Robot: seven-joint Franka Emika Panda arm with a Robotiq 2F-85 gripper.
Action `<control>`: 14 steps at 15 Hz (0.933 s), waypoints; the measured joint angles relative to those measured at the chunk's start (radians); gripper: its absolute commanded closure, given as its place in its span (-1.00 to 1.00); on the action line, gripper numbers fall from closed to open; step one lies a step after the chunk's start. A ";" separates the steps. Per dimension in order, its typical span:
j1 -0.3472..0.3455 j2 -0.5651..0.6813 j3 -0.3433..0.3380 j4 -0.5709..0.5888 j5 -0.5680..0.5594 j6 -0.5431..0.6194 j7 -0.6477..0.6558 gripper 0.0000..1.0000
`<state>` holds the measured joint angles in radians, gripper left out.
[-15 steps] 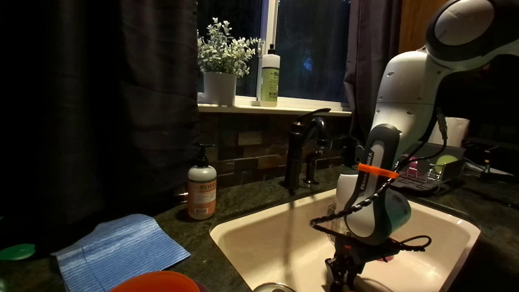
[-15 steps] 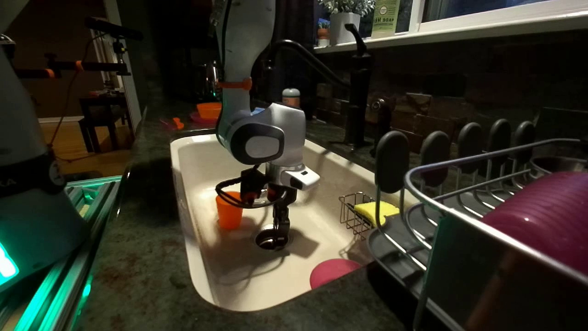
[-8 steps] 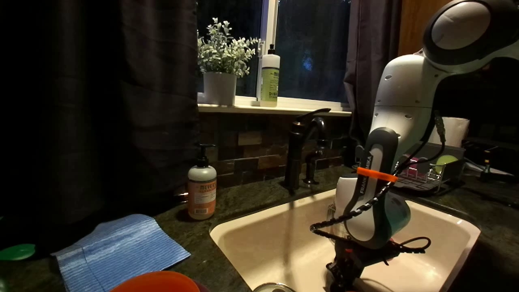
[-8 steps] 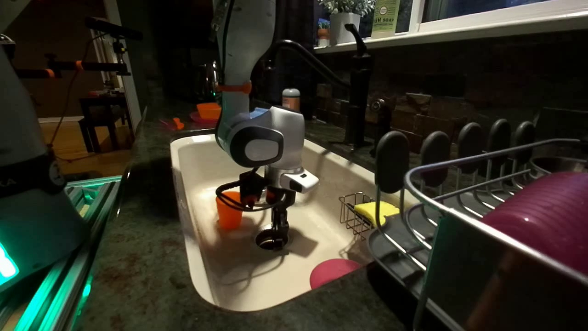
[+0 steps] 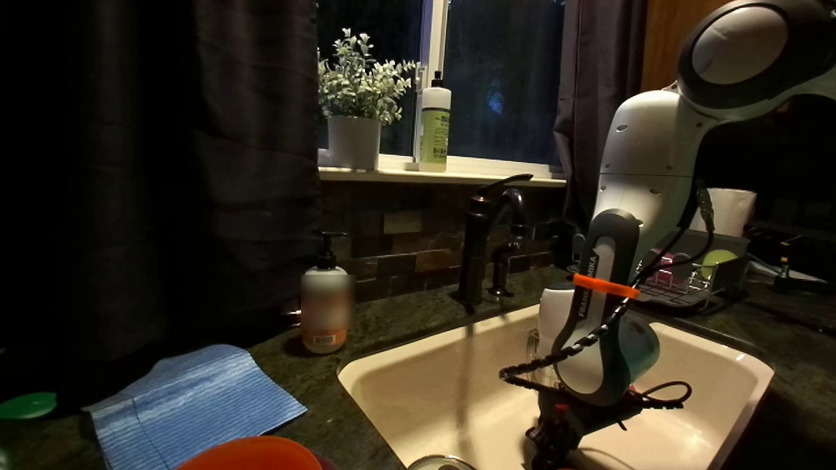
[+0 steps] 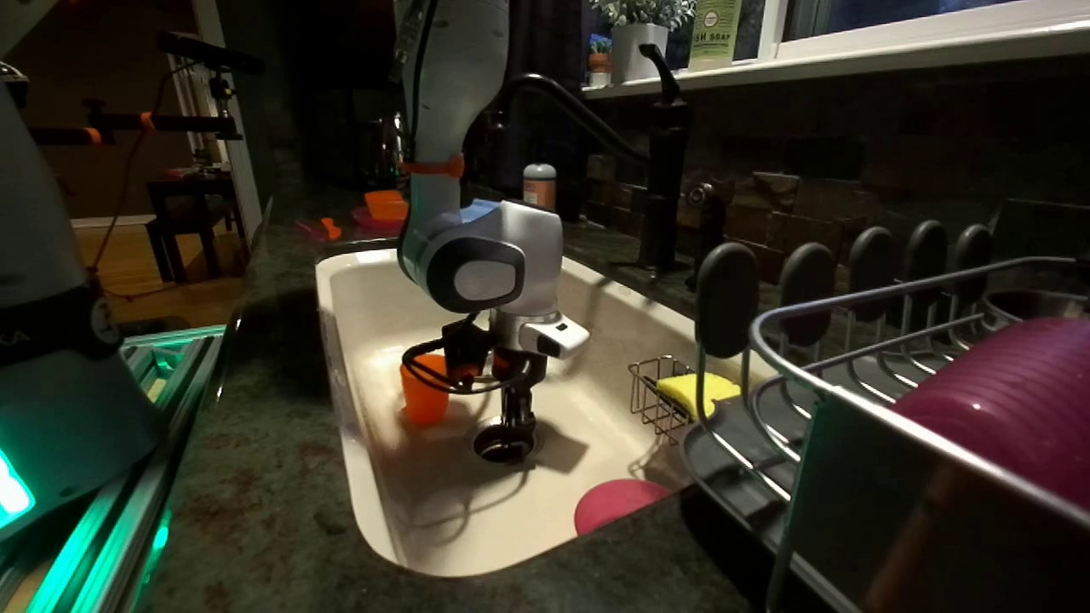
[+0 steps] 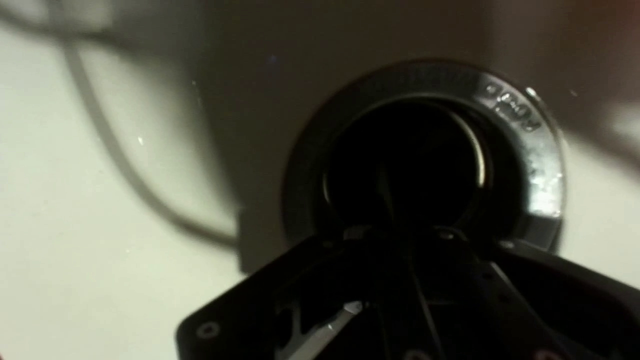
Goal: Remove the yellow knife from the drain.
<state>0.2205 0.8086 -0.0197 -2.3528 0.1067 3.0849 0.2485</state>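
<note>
We've got jaws down at the drain (image 7: 546, 165), nearly shut. Orange cup (image 6: 425, 400) sits nearby in the sink (image 6: 460, 541).

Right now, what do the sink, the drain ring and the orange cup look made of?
Sink: maybe enamel or ceramic, smooth and creamy, glinting near its rim. Drain ring: probably shiny metal, with bright reflections and lettering. Orange cup: likely plastic, from its even, bright color.
</note>
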 measured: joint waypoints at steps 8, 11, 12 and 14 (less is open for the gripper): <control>0.015 0.000 -0.009 0.001 -0.001 0.000 -0.004 0.95; 0.009 -0.004 -0.001 0.000 0.001 0.001 -0.004 0.95; -0.001 -0.009 0.011 0.000 0.002 0.002 -0.003 0.95; -0.017 -0.019 0.030 -0.001 0.005 0.002 0.001 0.95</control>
<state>0.2030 0.7893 0.0105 -2.3534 0.1112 3.0870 0.2495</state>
